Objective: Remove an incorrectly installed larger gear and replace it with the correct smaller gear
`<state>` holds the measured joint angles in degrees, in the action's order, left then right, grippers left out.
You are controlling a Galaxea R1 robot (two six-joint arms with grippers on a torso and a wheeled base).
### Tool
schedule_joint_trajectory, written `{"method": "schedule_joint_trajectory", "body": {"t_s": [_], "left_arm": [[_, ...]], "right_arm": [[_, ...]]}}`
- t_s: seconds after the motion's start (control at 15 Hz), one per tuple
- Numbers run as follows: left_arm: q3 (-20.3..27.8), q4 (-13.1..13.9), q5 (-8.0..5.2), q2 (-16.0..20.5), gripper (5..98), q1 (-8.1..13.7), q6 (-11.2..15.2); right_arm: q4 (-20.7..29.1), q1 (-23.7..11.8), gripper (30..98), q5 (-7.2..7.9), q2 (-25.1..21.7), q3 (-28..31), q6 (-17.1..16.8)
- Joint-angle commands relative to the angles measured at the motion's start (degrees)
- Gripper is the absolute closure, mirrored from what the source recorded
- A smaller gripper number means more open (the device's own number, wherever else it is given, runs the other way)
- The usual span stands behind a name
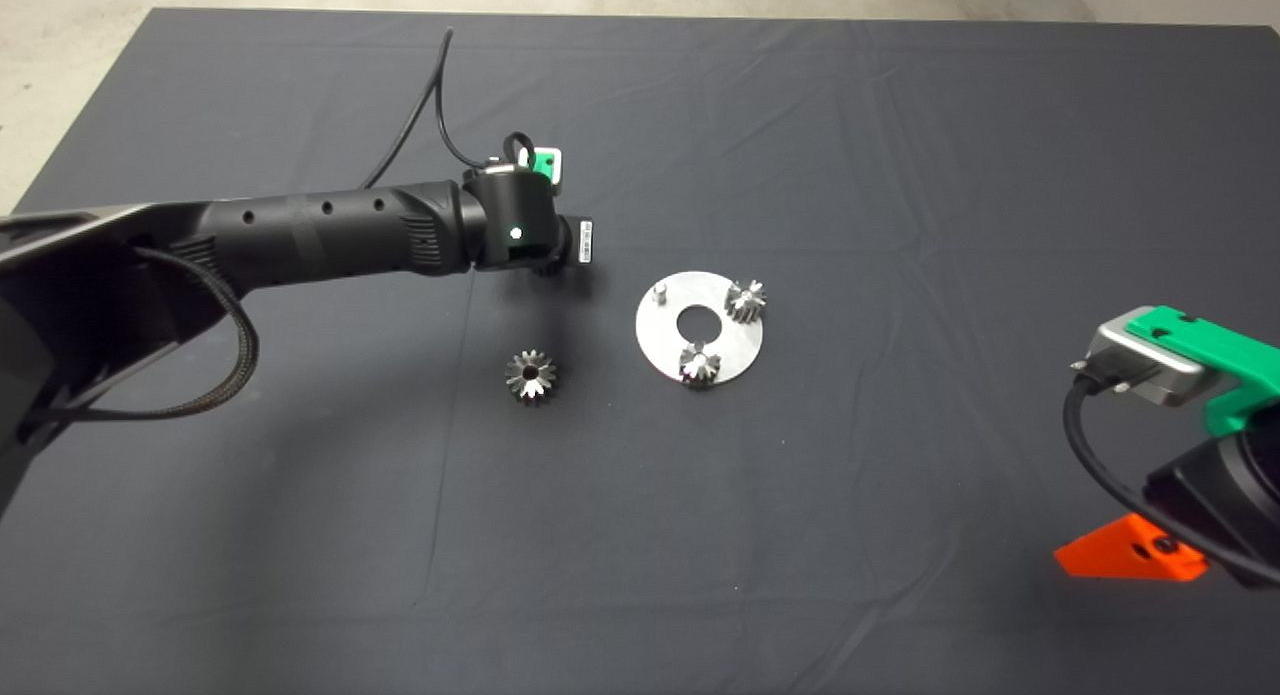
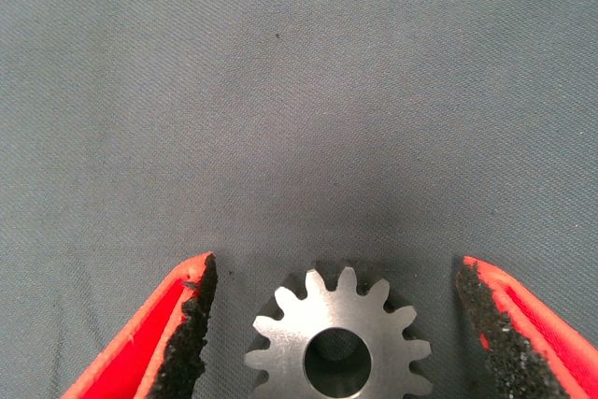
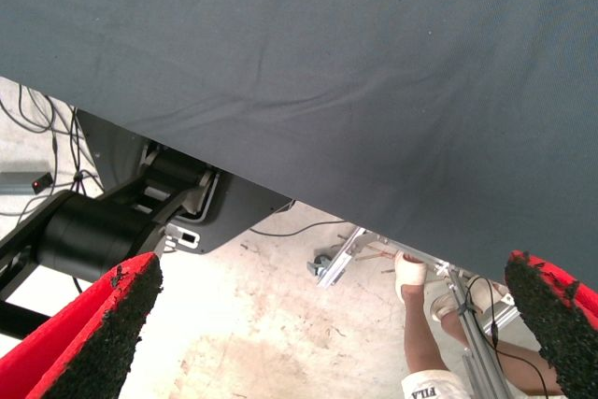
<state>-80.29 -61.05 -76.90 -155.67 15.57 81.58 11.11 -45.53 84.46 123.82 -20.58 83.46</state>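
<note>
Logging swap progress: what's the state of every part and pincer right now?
Shiny silver star-like larger gear: off the plate, lying on the dark mat.
Small steel gear with short teeth: flat on the mat, not gripped.
Round silver plate: two mounted gears, one peg bare.
Left pincer: open, fingers either side of the small gear.
Right pincer: open, parked at the head view's lower right.

"FILA" on person's shorts (image 3: pixel 432 387) (partly cut)
</note>
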Motion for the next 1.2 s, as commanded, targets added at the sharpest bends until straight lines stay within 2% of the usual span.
{"method": "schedule_joint_trajectory", "body": {"t_s": [0.0,0.07,0.27,0.4,1.13], "left_arm": [[0.1,0.5,-0.27,0.4,38.8,0.5,-0.4],[0.1,0.5,-0.27,0.3,42.3,0.5,-0.4],[0.1,0.5,-0.45,0.1,43.4,0.5,-0.4],[0.3,0.6,-0.53,0.2,48.1,0.4,-0.4],[1.2,1.5,-0.62,1.0,48.5,0.5,-0.4]], "right_arm": [[1.4,-0.8,31.7,-0.08,0.2,0.1,0.0],[1.4,-0.8,31.7,-0.08,0.2,0.1,0.0],[1.4,-0.8,31.7,-0.08,0.1,0.1,0.0],[1.4,-0.8,31.7,-0.08,0.1,0.1,0.0],[1.4,-0.8,31.7,-0.08,0.0,0.1,0.0]]}}
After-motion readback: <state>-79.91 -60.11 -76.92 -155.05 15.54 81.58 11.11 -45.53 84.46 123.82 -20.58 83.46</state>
